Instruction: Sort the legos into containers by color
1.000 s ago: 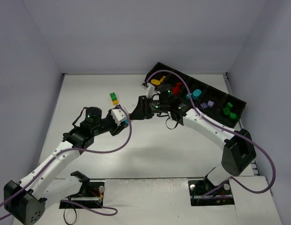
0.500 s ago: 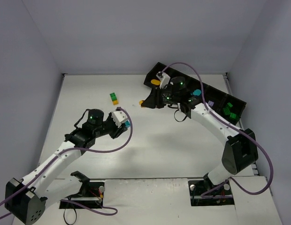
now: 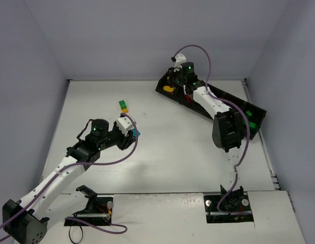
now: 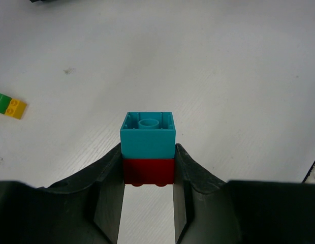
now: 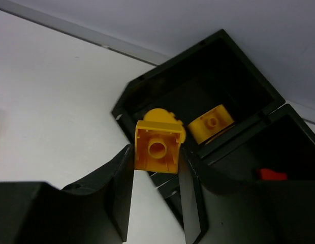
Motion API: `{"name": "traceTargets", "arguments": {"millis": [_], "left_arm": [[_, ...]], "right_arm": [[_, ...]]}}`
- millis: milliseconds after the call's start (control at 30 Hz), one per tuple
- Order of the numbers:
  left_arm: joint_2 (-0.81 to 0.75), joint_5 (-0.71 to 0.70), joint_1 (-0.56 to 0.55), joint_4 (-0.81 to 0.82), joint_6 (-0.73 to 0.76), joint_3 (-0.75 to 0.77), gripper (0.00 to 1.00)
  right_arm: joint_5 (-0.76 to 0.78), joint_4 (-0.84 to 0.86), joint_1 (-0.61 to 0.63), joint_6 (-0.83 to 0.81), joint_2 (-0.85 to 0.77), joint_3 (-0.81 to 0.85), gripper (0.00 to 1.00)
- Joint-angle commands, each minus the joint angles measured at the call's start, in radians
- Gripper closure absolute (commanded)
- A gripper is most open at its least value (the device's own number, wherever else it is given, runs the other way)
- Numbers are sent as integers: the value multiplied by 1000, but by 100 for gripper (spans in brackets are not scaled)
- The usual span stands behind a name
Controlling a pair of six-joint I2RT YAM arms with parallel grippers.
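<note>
My left gripper [image 4: 147, 163] is shut on a two-lego stack, a teal brick [image 4: 147, 135] joined to a red brick [image 4: 147, 171]. It hangs over the table left of centre [image 3: 133, 133]. My right gripper [image 5: 156, 158] is shut on a yellow lego [image 5: 157, 147], held over the near edge of the leftmost compartment of the black tray of containers [image 5: 233, 48]. That compartment holds a yellow lego [image 5: 212, 123] and a rounded yellow piece [image 5: 158, 114]. A red lego [image 5: 272, 174] lies in the adjoining compartment. In the top view the right gripper [image 3: 174, 84] is at the tray's left end [image 3: 161, 87].
A green-and-yellow lego stack [image 3: 123, 106] lies on the table near the back, also at the left edge of the left wrist view [image 4: 10, 105]. Green legos [image 3: 250, 124] sit in the tray's far right compartment. The right arm's elbow [image 3: 228, 129] covers the tray's middle.
The right gripper has carried the yellow lego from the table's middle to the tray's left end. The left gripper has drawn back slightly, away from the tray, with the teal-and-red stack.
</note>
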Motion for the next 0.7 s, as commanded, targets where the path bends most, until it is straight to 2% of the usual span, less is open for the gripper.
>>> {"name": "traceTargets", "arguments": {"millis": [0,100,233,300,433,467,533,567,667], "left_arm": [[-20,7,0,24,-41,54,100],[-16,12,0,3,-42,67,100],[-16,18,0,-22,-44,73,100],[-20,20,0,-25,-44,68,100],[-22,20,0,-25,-42,61,100],[-19,21,0,-25,-42,61,100],[-16,26,1,-23,-42,62,100],[-13,26,0,-23,-41,64,100],[-11,27,0,-19,-29,65,100]], "right_arm": [[74,64,-19,-96,68,139,97],[74,104,-20,-138,154,202,96],[63,171,-26,-155,230,243,88],[43,196,-28,-162,242,243,80],[23,231,-29,-170,250,246,75],[25,231,-28,-170,251,245,65],[34,231,-28,-170,242,232,54],[36,233,-29,-170,233,223,46],[22,233,-31,-155,173,162,36]]}}
